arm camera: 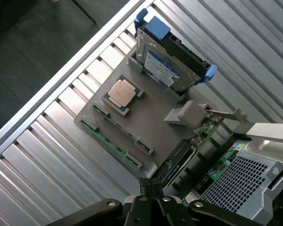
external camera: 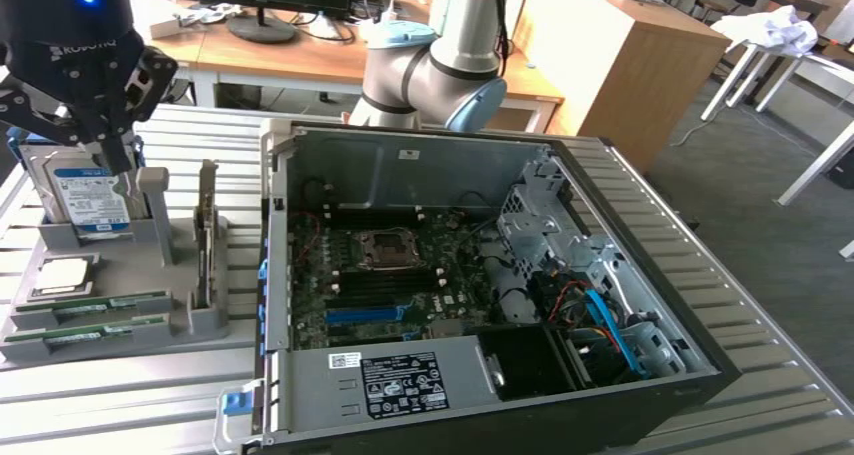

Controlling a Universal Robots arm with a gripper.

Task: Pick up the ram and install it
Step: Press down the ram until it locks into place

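- Exterior view, nearest you: the open computer case [external camera: 534,395] lies on its side on the slatted surface [external camera: 120,415], with its motherboard [external camera: 387,275] exposed.
- At the exterior view's left, the grey holder [external camera: 200,320] sits just beside the case. The ram [external camera: 91,335] lies in the holder's nearest slot, and a second green stick [external camera: 100,303] lies in the slot just behind it.
- Farther back on the holder you see a processor [external camera: 60,275], then the upright card [external camera: 207,225] and the hard drive [external camera: 87,197] standing on edge.
- Your claw [external camera: 118,155] hangs over the hard drive, well apart from the ram. In the wrist view its fingers [arm camera: 147,188] are pressed together, pinching nothing.
- Farthest back, the arm [external camera: 434,60] rises behind the case.
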